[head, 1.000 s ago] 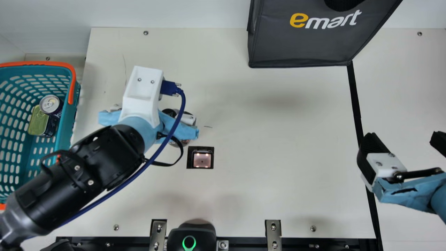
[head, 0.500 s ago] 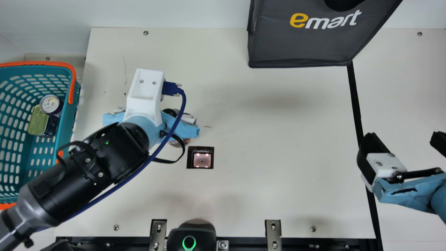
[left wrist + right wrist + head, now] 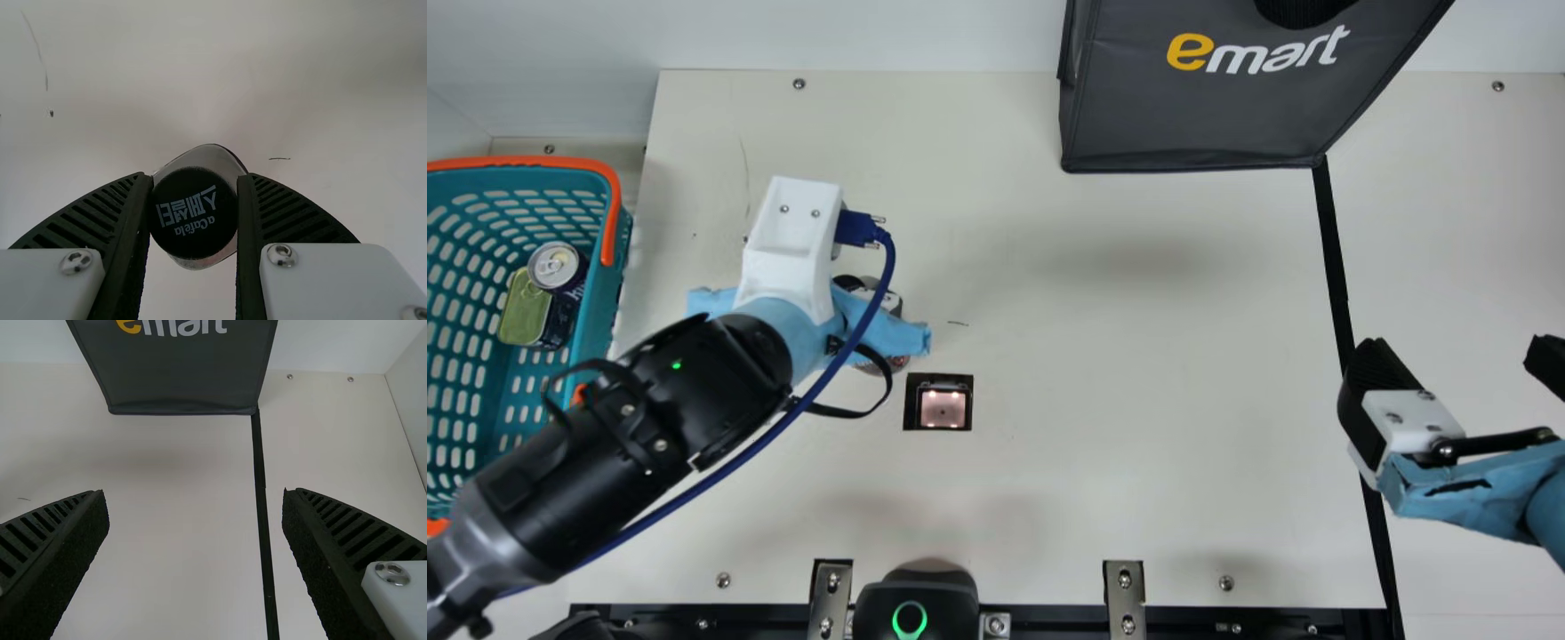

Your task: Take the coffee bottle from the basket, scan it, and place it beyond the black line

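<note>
The left arm (image 3: 720, 382) edged toward the scan window (image 3: 943, 407) and has since eased slightly back toward the basket (image 3: 602, 324), and the coffee bottle (image 3: 193, 213) is clear of the basket and, in the main view, just beside the window rather than over it. Its jaws are closed in on the bottle, one on each side of the cap; whether the base touches the surface (image 3: 1120, 373) I cannot tell. That small back-and-forth looks like lining up for the grip. The right arm (image 3: 1476, 498) has kept its place by the black line (image 3: 1334, 258), its jaws wide and holding nothing, and the bottle has yet to go past that line
</note>
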`<action>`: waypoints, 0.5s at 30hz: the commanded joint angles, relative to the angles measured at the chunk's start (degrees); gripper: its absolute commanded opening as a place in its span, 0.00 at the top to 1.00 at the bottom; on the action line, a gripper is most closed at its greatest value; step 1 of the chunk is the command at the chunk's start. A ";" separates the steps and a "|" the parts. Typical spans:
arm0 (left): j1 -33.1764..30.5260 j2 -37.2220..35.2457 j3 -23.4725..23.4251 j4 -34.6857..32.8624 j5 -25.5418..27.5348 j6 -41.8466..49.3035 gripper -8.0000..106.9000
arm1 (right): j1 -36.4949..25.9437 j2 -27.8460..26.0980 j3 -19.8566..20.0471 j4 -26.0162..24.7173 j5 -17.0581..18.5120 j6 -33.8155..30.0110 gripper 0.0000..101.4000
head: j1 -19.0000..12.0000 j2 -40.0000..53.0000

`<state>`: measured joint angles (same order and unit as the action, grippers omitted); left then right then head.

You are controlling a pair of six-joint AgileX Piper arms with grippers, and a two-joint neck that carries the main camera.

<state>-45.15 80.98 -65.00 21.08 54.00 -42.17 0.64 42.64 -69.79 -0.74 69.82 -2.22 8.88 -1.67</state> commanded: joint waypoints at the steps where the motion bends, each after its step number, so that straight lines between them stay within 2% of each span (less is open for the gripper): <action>1: 0.73 -0.90 0.57 -0.57 -1.02 3.43 0.84 | 0.00 0.00 0.00 0.00 0.00 0.00 0.10 | -0.96 0.09; 8: 3.18 -4.76 3.02 -3.71 -3.85 15.22 0.84 | 0.00 0.00 0.00 0.00 0.00 0.00 0.10 | -0.96 0.09; 15: 5.25 -7.76 3.78 -9.99 -5.63 28.37 0.84 | 0.00 0.00 0.00 0.00 0.00 0.00 0.10 | -0.96 0.09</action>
<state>-40.16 73.41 -61.13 12.96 48.51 -19.67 0.64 42.64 -69.79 -0.74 69.82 -2.22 8.88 -1.67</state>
